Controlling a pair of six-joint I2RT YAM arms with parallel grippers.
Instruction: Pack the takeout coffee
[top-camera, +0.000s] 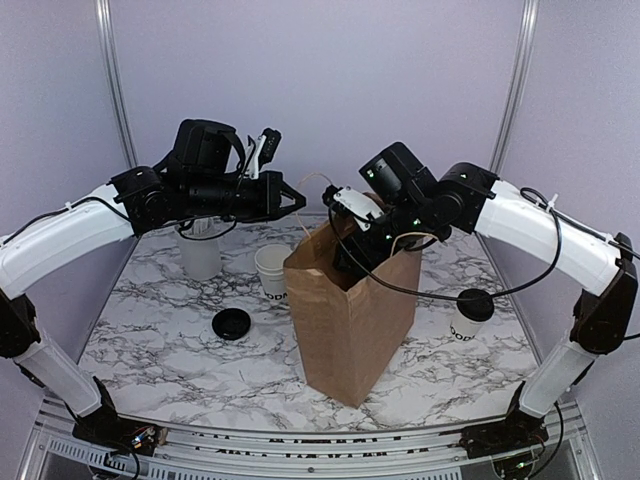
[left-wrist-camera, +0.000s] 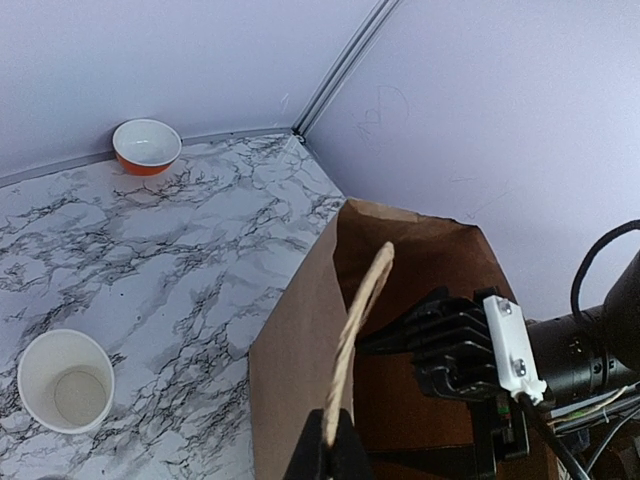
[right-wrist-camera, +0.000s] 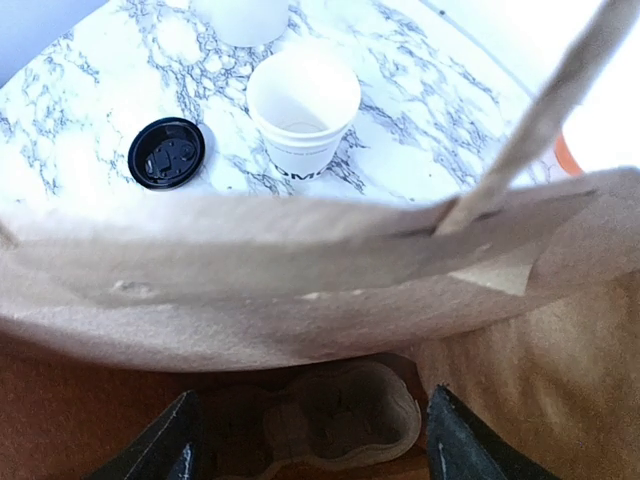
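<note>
A brown paper bag (top-camera: 345, 320) stands open mid-table. My left gripper (top-camera: 298, 198) is shut on its twine handle (left-wrist-camera: 360, 320) and holds it up; the pinch shows in the left wrist view (left-wrist-camera: 335, 435). My right gripper (top-camera: 350, 255) is open and empty inside the bag's mouth (right-wrist-camera: 310, 440). It hangs above a cardboard cup carrier (right-wrist-camera: 350, 420) on the bag's bottom. The takeout coffee, a white cup with a black lid on it (top-camera: 472, 315), stands on the table right of the bag, apart from both grippers.
An open white cup (top-camera: 271, 270) stands left of the bag, seen also from the wrists (left-wrist-camera: 65, 380) (right-wrist-camera: 303, 110). A loose black lid (top-camera: 231, 324) (right-wrist-camera: 166, 153) lies near it. A taller white holder (top-camera: 200, 250) stands behind. An orange bowl (left-wrist-camera: 146, 146) sits by the back wall.
</note>
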